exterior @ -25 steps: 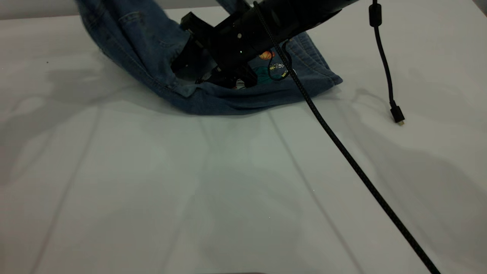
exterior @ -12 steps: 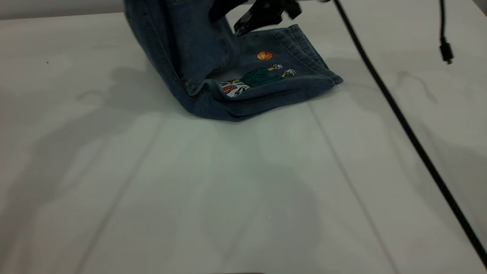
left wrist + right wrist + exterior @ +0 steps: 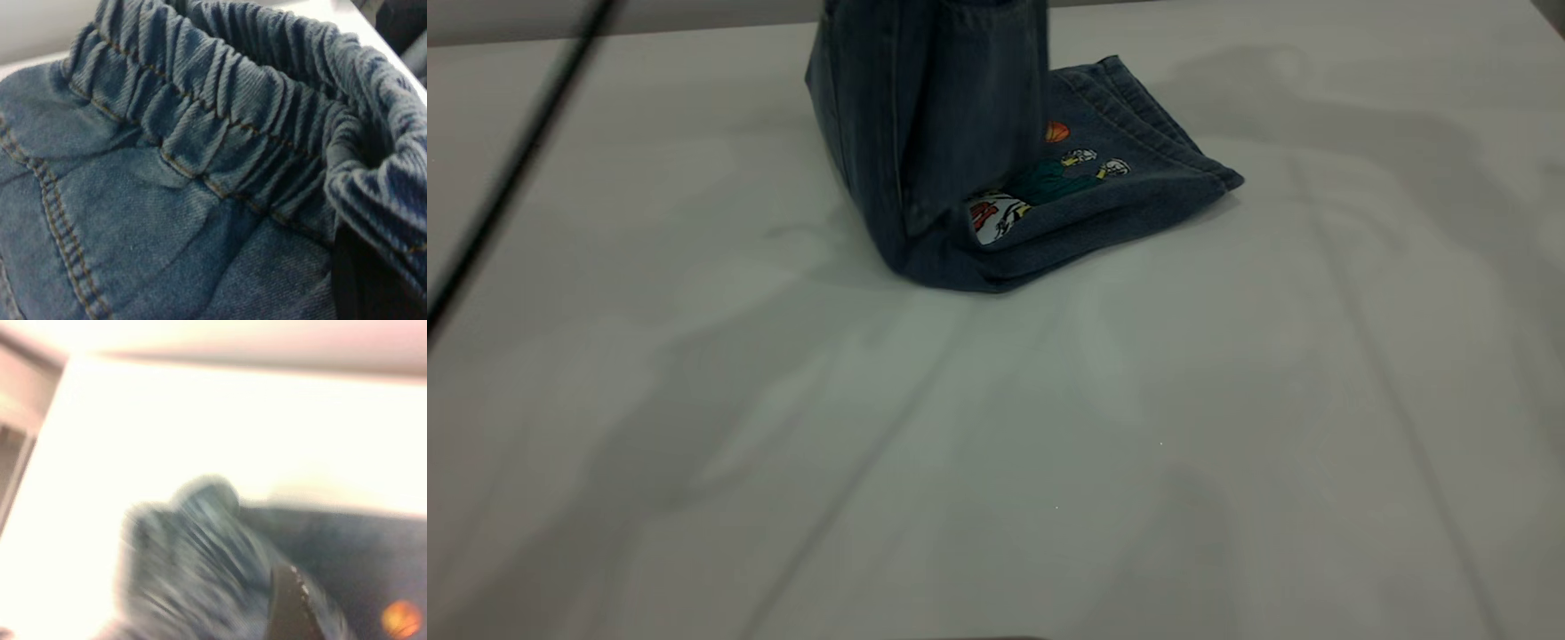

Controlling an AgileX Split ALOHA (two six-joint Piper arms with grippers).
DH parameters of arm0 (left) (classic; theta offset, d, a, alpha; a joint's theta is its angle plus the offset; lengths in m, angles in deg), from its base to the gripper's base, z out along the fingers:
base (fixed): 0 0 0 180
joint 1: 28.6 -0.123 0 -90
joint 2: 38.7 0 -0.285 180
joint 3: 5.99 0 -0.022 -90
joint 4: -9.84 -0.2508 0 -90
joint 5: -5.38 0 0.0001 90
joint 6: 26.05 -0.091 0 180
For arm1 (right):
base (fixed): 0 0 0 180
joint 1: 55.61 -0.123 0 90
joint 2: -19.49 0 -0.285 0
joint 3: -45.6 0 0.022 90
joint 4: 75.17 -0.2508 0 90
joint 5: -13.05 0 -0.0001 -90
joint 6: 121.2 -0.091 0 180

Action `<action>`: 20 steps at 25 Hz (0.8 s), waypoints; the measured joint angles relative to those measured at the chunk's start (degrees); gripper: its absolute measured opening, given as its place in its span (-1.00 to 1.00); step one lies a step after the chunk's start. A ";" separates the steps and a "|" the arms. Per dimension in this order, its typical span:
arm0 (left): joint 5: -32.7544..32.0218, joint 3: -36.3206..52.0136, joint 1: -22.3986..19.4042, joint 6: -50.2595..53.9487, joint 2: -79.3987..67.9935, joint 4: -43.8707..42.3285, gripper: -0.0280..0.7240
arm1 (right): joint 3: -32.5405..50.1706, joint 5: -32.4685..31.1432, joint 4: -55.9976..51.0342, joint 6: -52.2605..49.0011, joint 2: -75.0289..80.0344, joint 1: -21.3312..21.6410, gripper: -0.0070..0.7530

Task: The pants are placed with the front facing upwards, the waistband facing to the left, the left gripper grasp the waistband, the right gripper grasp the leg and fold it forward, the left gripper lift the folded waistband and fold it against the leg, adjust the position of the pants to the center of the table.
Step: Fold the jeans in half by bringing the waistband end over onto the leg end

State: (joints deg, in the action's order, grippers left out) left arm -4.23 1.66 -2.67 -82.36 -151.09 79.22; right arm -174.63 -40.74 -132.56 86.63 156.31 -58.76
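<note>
Blue denim pants (image 3: 960,160) half lifted, waistband (image 3: 220,100) raised, leg flat

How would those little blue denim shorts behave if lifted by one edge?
Probably floppy: the short blue denim pants hang from above in a limp sheet and crease where they meet the white table. The gathered elastic waistband looks bunchy, so likely easy to pinch. The doubled lower part would probably drag rather than slide freely.

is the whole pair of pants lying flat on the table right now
No: in the exterior view part of the pants stands lifted upright out of the top of the picture, while the printed part lies on the table.
</note>
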 joint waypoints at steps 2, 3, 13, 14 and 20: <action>1.64 0.00 1.90 0.00 -2.23 0.27 -0.77 | 0.00 -0.28 0.03 0.12 -2.64 1.97 0.00; 2.67 0.00 2.76 0.00 -3.61 0.50 -0.77 | 0.00 -0.65 0.03 0.19 -3.88 2.53 0.00; 5.54 -8.41 6.52 0.00 -19.82 1.05 -0.76 | 0.00 -6.12 0.09 0.45 -7.58 2.59 0.00; 4.94 -9.70 6.52 0.00 -21.03 1.05 -0.73 | 0.00 -6.64 0.11 0.65 -7.58 2.59 0.00; -1.77 -12.51 6.52 -4.44 -22.77 0.83 -0.02 | 0.00 -7.36 0.78 1.99 -7.58 2.59 0.00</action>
State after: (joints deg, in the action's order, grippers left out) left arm -6.00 -10.85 3.85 -86.80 -173.86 80.05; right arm -174.63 -48.10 -131.78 88.62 148.73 -56.17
